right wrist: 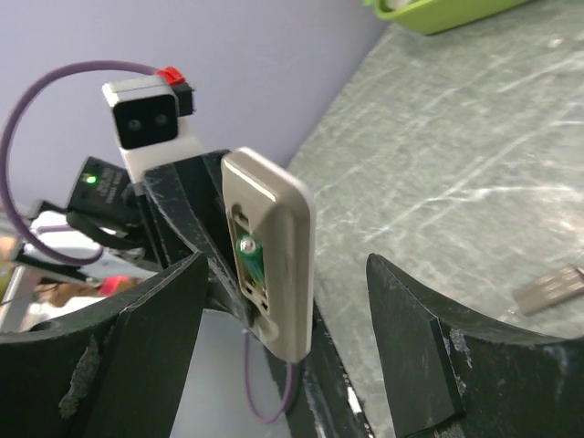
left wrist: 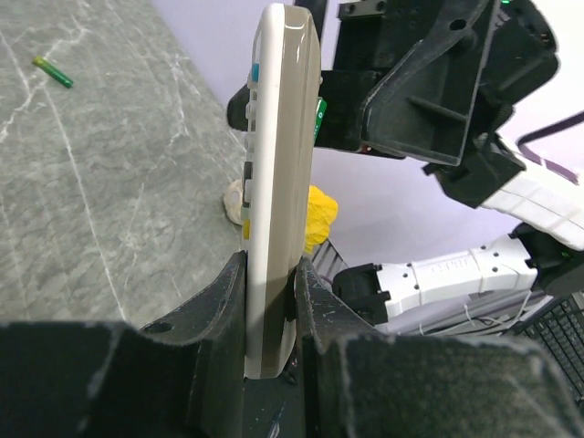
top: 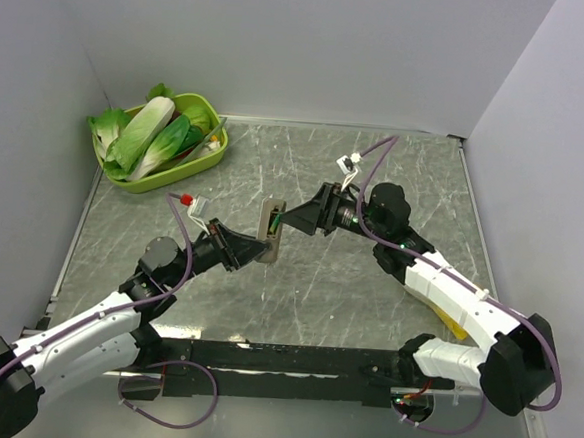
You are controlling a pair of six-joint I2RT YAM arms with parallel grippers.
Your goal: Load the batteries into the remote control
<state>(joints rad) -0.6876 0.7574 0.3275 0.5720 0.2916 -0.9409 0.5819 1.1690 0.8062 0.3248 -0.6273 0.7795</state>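
Over the middle of the grey marble-patterned tabletop (top: pixel 347 293), I see my left gripper (top: pixel 253 247) clamped on the slim rectangular remote control (top: pixel 270 228). The remote has a white face and a dull grey-brown back, and it is held up off the surface between the two arms. From the left wrist camera the remote stands on end, seen edge-on. The black left fingers (left wrist: pixel 224 292) press its button face on one side and its back on the other, near the lower end.

My right gripper (top: pixel 292 219) faces the remote's back from the opposite side. Through the right wrist camera its two black fingers (right wrist: pixel 155 338) stand wide apart, one on each side of the remote, and they touch nothing. The remote's back shows an open battery bay, and one small green cylindrical battery (right wrist: pixel 248 258) sits only partly in it, tilted, with one end sticking out.

A second green battery (left wrist: pixel 53 72) lies loose on the table, well apart from both grippers. A small flat grey ridged piece (right wrist: pixel 552 287) also lies on the table, beyond the right gripper's outer finger; I cannot tell what it is.

At the far left corner sits a lime-green plastic tray (top: pixel 217 139) holding leafy green vegetables (top: pixel 153 134). Behind the remote in the left wrist view are a rounded cream-white lump (left wrist: pixel 234 201) and, just beside it, a crumpled yellow object (left wrist: pixel 321 214).
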